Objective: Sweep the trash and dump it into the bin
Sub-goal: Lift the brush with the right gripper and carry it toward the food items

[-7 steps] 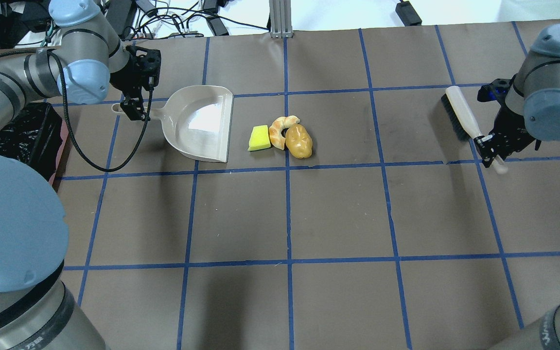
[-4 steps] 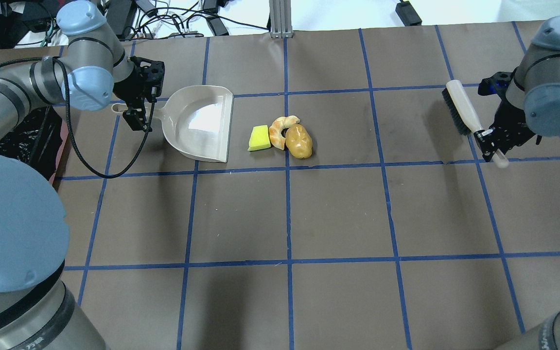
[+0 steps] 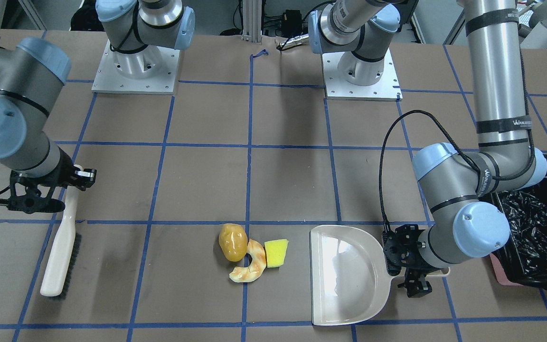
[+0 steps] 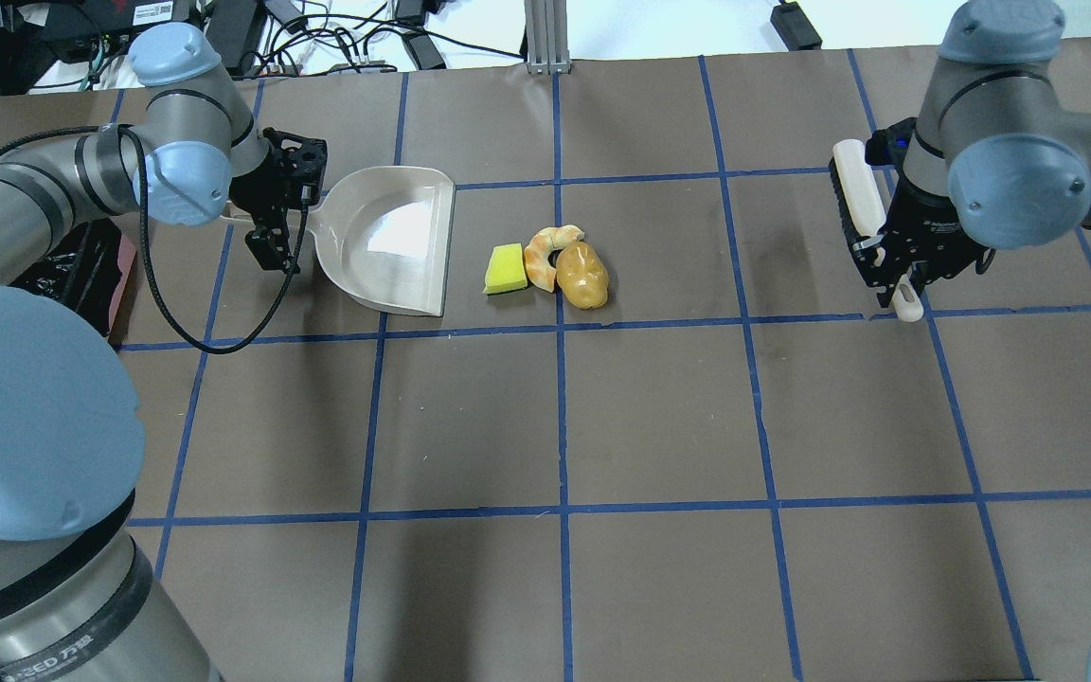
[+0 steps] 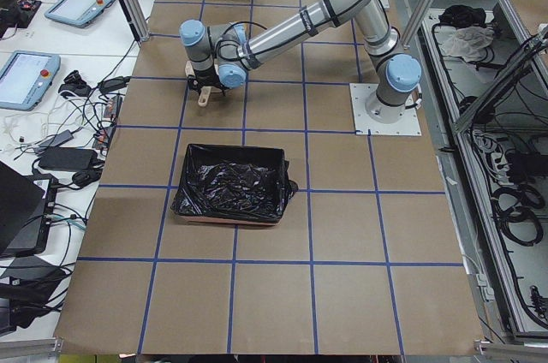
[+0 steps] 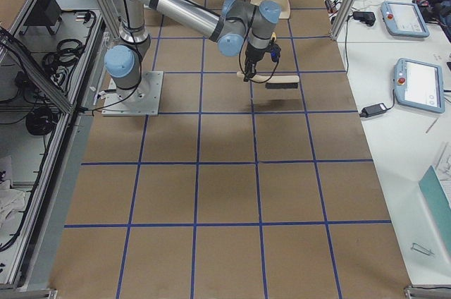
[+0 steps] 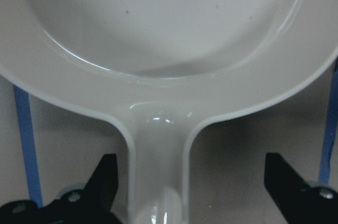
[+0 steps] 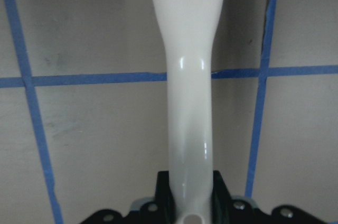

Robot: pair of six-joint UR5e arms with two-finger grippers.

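On the table (image 4: pixel 659 407), in the half far from the robot, the dustpan (image 4: pixel 384 242) lies to the left with its mouth facing right toward three items. The sponge wedge (image 4: pixel 505 269) is nearest that mouth, just apart from it. The croissant (image 4: pixel 542 254) lies against the wedge's right side, and the potato lump (image 4: pixel 583 275) touches the croissant on the right. The left gripper (image 4: pixel 259 225) sits at the dustpan's handle, its jaws on either side of it and apart from it. The bin (image 5: pixel 224 211) stands further left, well in from the table's end. Well to the right of the items, the brush (image 4: pixel 860 204) has its handle between the jaws of the right gripper (image 4: pixel 891 275).
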